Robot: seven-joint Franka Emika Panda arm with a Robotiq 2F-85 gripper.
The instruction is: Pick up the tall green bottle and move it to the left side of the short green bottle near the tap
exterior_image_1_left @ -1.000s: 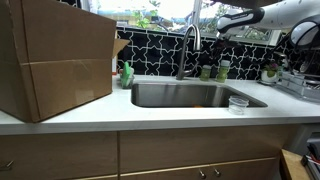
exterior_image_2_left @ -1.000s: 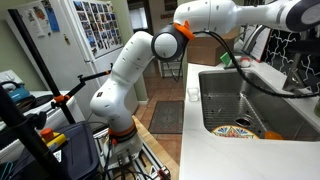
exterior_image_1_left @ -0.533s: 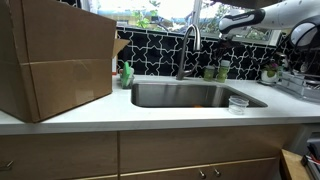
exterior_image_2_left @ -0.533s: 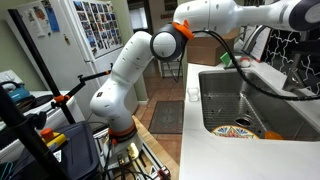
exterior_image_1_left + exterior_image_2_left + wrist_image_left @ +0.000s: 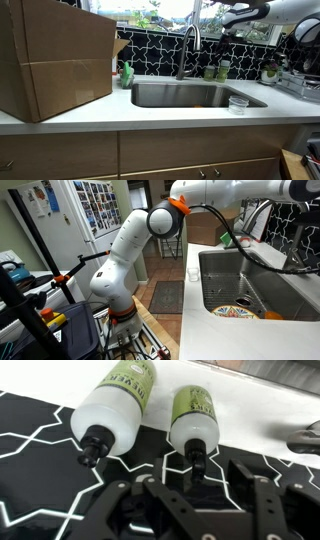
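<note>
End effector (image 5: 192, 495) spread wide, empty, tall green bottle (image 5: 112, 408) off-ctr, upper left in wrist view

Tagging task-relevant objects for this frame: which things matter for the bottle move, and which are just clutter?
Job:
tall green bottle
short green bottle
tap
gripper, open, above both bottles

Lying about:
cardboard box
bright green soap bottle
clear cup
sink
dish rack
</note>
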